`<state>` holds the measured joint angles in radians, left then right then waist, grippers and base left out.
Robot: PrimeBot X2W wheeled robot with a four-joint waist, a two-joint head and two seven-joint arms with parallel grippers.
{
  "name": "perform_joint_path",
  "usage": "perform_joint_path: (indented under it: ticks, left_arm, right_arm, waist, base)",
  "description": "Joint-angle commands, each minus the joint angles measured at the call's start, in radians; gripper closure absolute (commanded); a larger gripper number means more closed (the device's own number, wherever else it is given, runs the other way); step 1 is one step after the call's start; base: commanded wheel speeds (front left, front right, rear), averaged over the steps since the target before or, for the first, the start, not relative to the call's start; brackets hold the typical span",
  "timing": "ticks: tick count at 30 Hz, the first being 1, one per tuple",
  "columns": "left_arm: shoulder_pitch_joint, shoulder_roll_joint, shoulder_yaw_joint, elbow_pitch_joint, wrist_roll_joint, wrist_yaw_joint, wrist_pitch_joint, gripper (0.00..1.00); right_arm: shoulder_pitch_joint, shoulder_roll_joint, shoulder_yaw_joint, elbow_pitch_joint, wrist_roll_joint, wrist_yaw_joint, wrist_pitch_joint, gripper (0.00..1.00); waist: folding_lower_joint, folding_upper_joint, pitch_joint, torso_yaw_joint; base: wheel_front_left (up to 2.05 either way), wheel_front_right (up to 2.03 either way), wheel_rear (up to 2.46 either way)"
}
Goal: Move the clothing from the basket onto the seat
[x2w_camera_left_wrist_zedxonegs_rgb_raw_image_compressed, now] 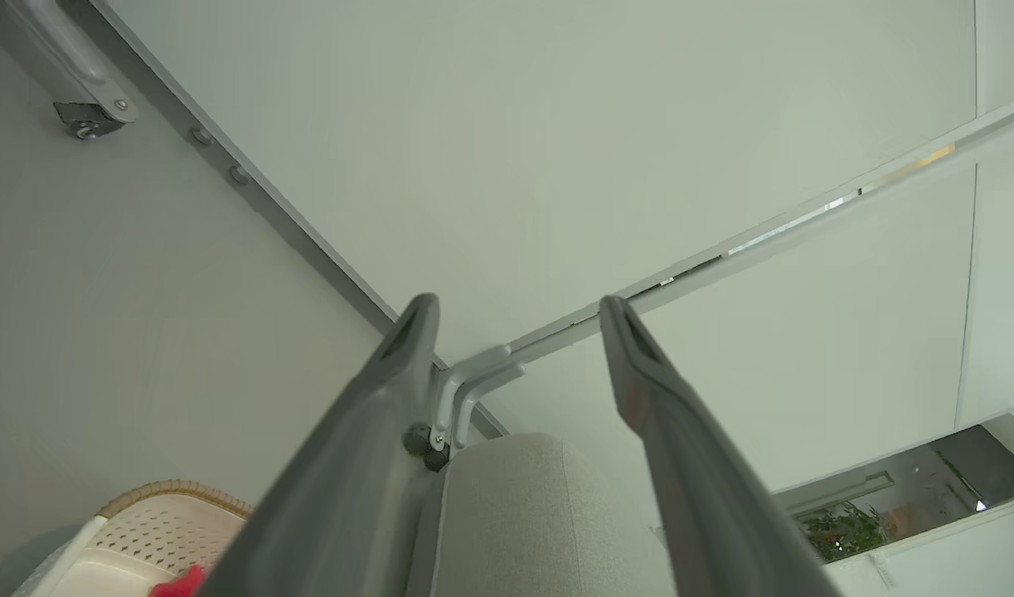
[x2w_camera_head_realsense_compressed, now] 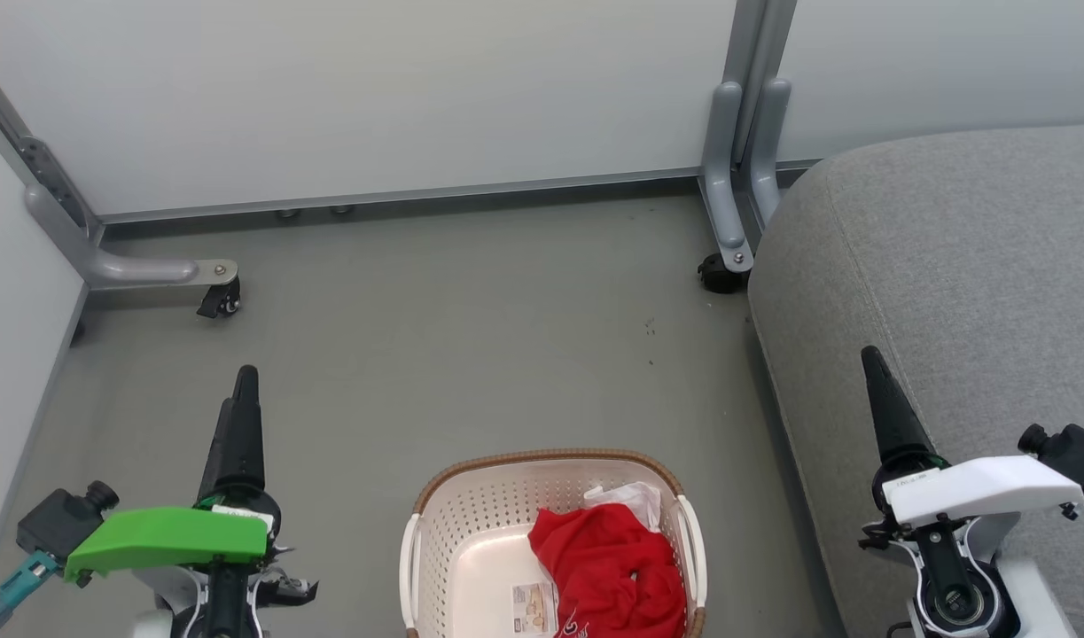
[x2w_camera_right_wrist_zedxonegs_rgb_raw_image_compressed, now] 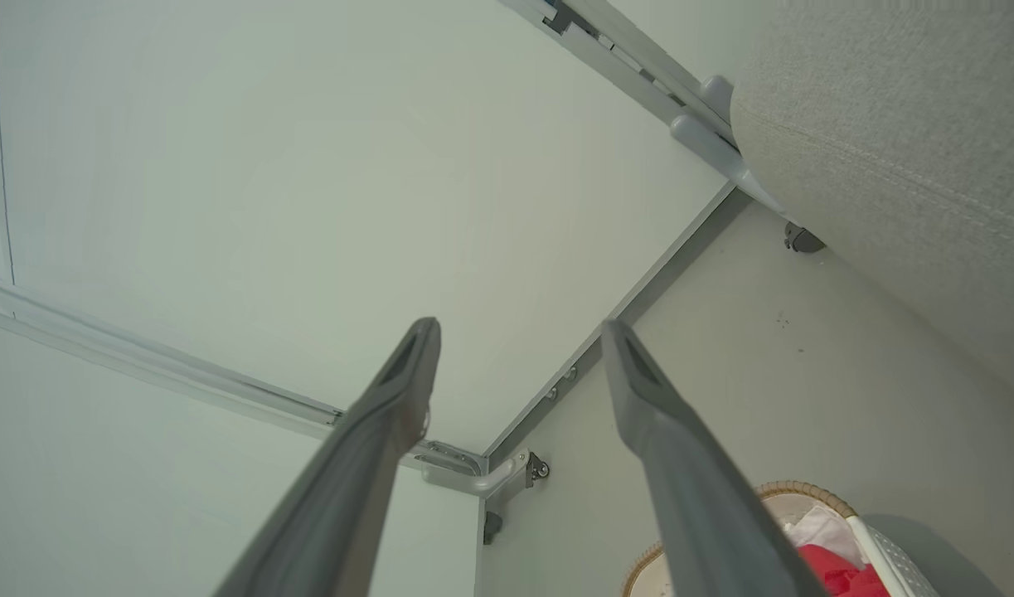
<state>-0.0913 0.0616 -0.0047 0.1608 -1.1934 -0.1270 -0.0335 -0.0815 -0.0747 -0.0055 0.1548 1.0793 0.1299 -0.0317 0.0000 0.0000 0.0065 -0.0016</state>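
The paper label [x2w_camera_head_realsense_compressed: 534,607] on the bottom of the basket [x2w_camera_head_realsense_compressed: 471,523] is too small to read. Red clothing [x2w_camera_head_realsense_compressed: 608,567] and a white piece [x2w_camera_head_realsense_compressed: 632,499] lie in its right half, near the grey seat [x2w_camera_head_realsense_compressed: 949,266]. Both wrist views cut the basket off. The left hand [x2w_camera_left_wrist_zedxonegs_rgb_raw_image_compressed: 519,305] and the right hand [x2w_camera_right_wrist_zedxonegs_rgb_raw_image_compressed: 519,325] stand wide, empty.

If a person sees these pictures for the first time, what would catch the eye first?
The bright red clothing stands out, heaped in the right half of the basket on the floor, bottom centre of the head view. To its right rises the big grey seat. The left gripper and right gripper are open, one on each side of the basket.
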Motion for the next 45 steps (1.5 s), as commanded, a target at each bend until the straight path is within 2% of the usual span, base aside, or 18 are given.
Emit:
perform_joint_path:
  ticks: [1, 16, 36, 45]
  left_arm:
    - [-0.005, 0.015, -0.006, -0.020, 0.049, -0.002, -0.011, 0.00]
    - [0.009, 0.018, -0.031, -0.017, 0.329, -0.003, -0.061, 0.00]
    - [0.027, 0.012, -0.032, 0.048, 0.628, 0.001, -0.118, 0.00]
    - [0.024, 0.007, -0.032, 0.080, 0.730, 0.001, -0.141, 0.00]
  right_arm:
    - [-0.004, -0.010, 0.007, -0.022, -0.044, 0.001, -0.013, 0.00]
    - [0.006, -0.019, 0.039, -0.008, -0.287, 0.001, -0.064, 0.00]
    - [0.005, -0.013, 0.056, 0.035, -0.558, 0.001, -0.110, 0.00]
    - [0.008, -0.007, 0.062, 0.038, -0.658, 0.001, -0.114, 0.00]
  waist:
    - [0.0000, 0.0000, 0.000, 0.000]
    - [0.0000, 0.0000, 0.001, 0.001]
    - [0.0000, 0.0000, 0.003, -0.001]
    - [0.0000, 0.0000, 0.006, -0.003]
  base:
    - [0.00, 0.00, 0.00]
    - [0.00, 0.00, 0.00]
    - [0.00, 0.00, 0.00]
    - [0.00, 0.00, 0.00]
